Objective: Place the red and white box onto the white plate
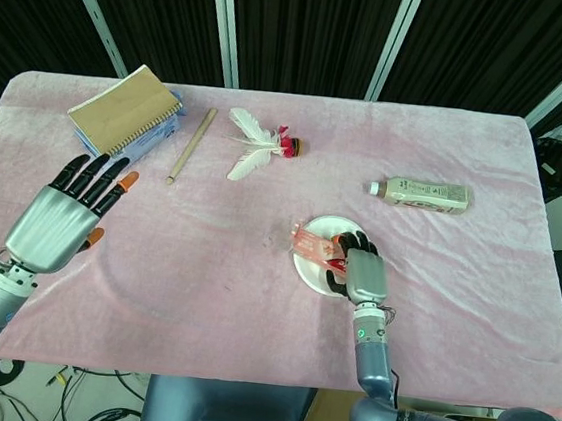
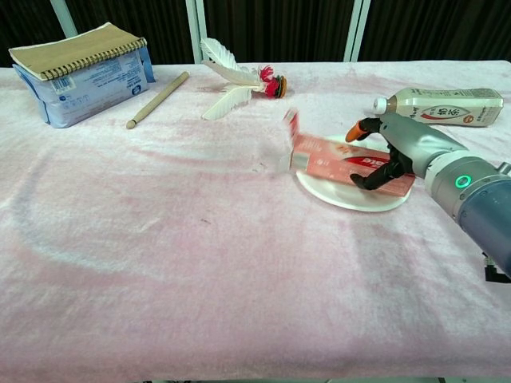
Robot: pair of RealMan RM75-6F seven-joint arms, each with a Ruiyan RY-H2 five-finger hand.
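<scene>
The red and white box (image 2: 339, 161) lies nearly flat across the white plate (image 2: 345, 196), its open flap end sticking out past the plate's left rim. My right hand (image 2: 398, 148) has let go of the box and is open at its right end. In the head view the box (image 1: 314, 244) lies on the plate (image 1: 313, 273) with my right hand (image 1: 357, 268) over its near side. My left hand (image 1: 62, 212) is raised at the far left, fingers spread and holding nothing; the chest view does not show it.
A beige drink bottle (image 2: 443, 106) lies behind the right hand. White feathers with a red shuttlecock (image 2: 238, 81), a wooden stick (image 2: 157, 99) and a spiral notebook on a blue pack (image 2: 77, 60) are at the back left. Pink cloth covers the table.
</scene>
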